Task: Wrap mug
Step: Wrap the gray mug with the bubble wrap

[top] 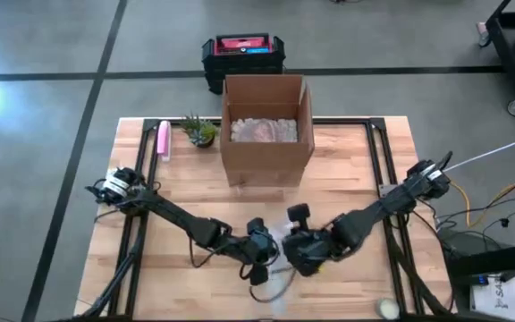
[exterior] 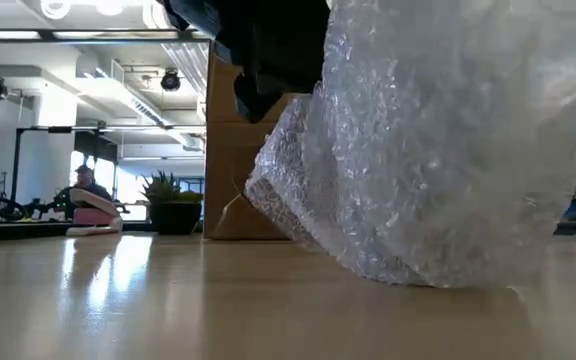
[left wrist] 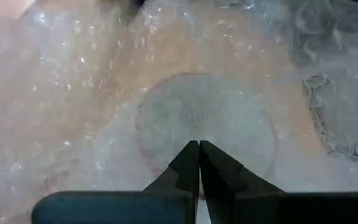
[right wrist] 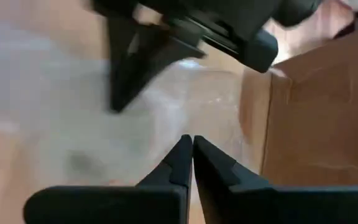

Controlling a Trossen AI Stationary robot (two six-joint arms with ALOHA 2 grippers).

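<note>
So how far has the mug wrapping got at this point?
Partly done, it seems. Done: the bubble wrap is bunched and lifted off the table, and a round shape, likely the mug, shows through it in the left wrist view. In hand: left gripper and right gripper, both shut, meet at the bundle. Left: closing the wrap; the cardboard box stands behind, bundle not in it.

A grey concrete floor (top: pixel 43 54) crossed by dark lines surrounds the wooden tabletop (top: pixel 347 179). A black-and-red case (top: pixel 243 51) sits on the floor beyond it. Ceiling lights (exterior: pixel 58 10) glow overhead, and a seated person (exterior: pixel 86 182) shows far off (details unclear).
</note>
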